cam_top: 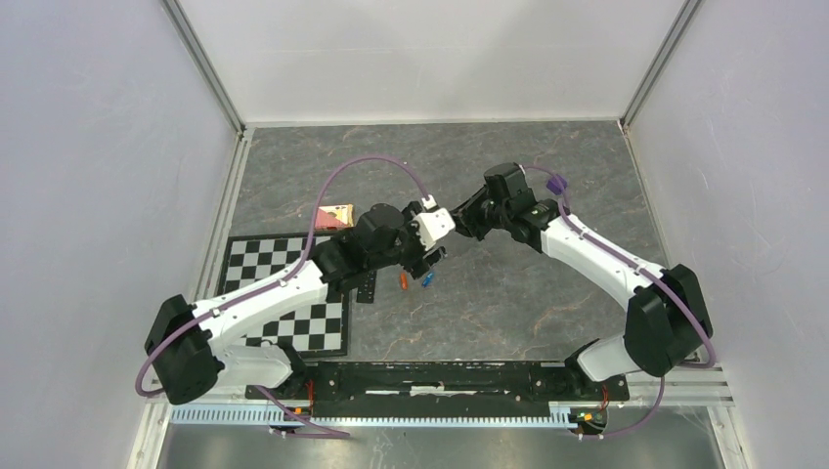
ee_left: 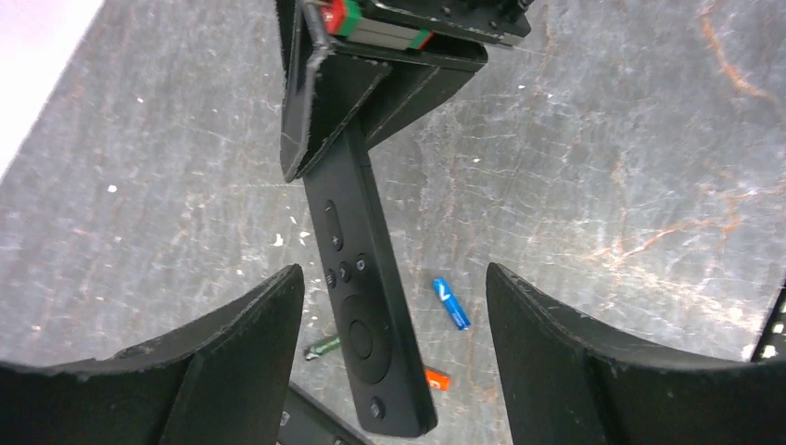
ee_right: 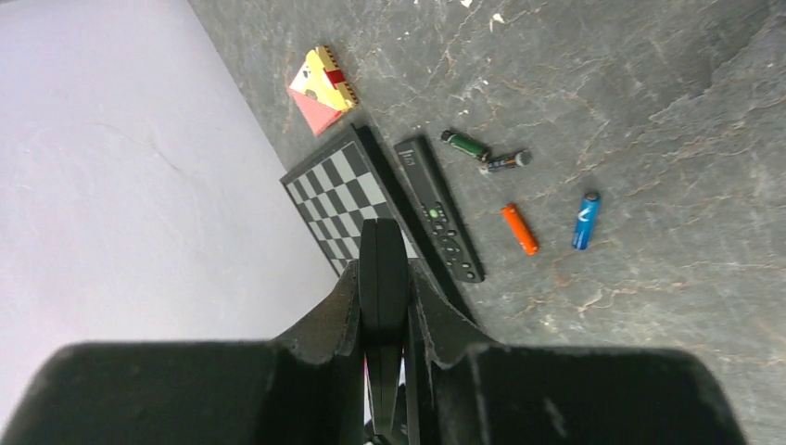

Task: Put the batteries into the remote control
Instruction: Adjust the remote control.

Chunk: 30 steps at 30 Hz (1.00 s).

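My right gripper (ee_right: 383, 276) is shut on the slim black remote control (ee_right: 383, 248), seen edge-on between its fingers. In the left wrist view the remote control (ee_left: 366, 306) hangs button face up from the right fingers (ee_left: 320, 111) above the table. My left gripper (ee_left: 394, 278) is open, its fingers apart on either side of the remote's free end and not touching it. Below lie the batteries: an orange one (ee_right: 519, 229) and a blue one (ee_right: 584, 221), side by side on the grey table. From above, both grippers meet near the table's middle (cam_top: 445, 233).
A second black remote (ee_right: 437, 209) lies buttons up beside the checkered mat (ee_right: 334, 190). A green cell (ee_right: 465, 145) and a dark cell (ee_right: 505, 161) lie past it. A pink and yellow packet (ee_right: 322, 88) sits near the left wall.
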Motion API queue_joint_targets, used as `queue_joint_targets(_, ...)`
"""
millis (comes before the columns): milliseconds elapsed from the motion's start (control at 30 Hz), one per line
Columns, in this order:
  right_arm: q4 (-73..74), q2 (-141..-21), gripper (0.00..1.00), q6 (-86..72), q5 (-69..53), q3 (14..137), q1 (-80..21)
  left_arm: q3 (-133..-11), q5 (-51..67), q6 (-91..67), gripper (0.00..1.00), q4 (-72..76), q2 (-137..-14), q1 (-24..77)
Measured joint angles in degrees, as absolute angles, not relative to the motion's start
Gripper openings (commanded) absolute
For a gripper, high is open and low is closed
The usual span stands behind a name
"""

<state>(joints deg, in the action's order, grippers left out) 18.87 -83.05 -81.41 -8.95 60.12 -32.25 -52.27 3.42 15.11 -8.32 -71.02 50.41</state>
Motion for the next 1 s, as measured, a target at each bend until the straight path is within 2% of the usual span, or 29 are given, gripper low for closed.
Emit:
queue_joint_targets(133, 19.88, -83.77, 0.0, -84.73, -9.23, 61.71, -32.25, -52.27, 0.12, 20.84, 0.51, -7.03, -72.34, 52.16)
queue_joint_targets(233, 20.8, -84.38, 0.0, -86.21, -10.22, 61.71, -32.25, -52.27, -1.78, 24.14, 0.42, -6.57, -73.47, 52.88)
queue_joint_targets(500, 20.84, -86.85, 0.0, -88.99, -11.57, 61.73, -32.1, -51.16, -6.33, 29.82, 0.41, -3.9, -75.55, 53.47)
queue_joint_targets(533, 20.73, -87.0, 0.0, -89.21, -11.73, 61.73, -32.1, -51.16, -6.96, 30.48, 0.38, -3.66, -76.07, 53.52)
queue_joint_targets(567, 20.6, -87.09, 0.0, -89.43, -11.81, 61.76, -32.1, -51.16, -7.49, 31.11, 0.33, -3.38, -76.6, 53.54)
queue_joint_targets(667, 20.71, -87.31, 0.03, -90.11, -11.66, 61.8, -31.9, -51.16, -9.15, 32.67, 0.03, -2.28, -77.82, 53.63)
queue_joint_targets(700, 20.71, -87.48, 0.13, -90.98, -11.68, 61.8, -31.75, -51.2, -10.0, 33.19, 0.02, -1.69, -78.17, 53.69)
queue_joint_targets(733, 20.36, -87.79, 0.34, -91.48, -11.75, 61.84, -31.53, -51.29, -10.46, 33.67, 0.02, -1.34, -78.59, 53.74)
queue_joint_targets(800, 20.23, -88.14, 0.69, -91.22, -11.79, 61.87, -31.16, -51.83, -11.29, 33.98, 0.02, -1.23, -79.57, 53.74)
queue_joint_targets(867, 20.36, -88.23, 0.95, -88.71, -13.17, 61.95, -30.74, -52.51, -11.51, 34.13, 0.02, -1.67, -80.51, 53.52)
queue_joint_targets(1000, 20.97, -88.14, 0.98, -79.99, -14.96, 63.48, -29.71, -53.89, -8.58, 32.91, 0.02, -4.67, -81.62, 51.13)
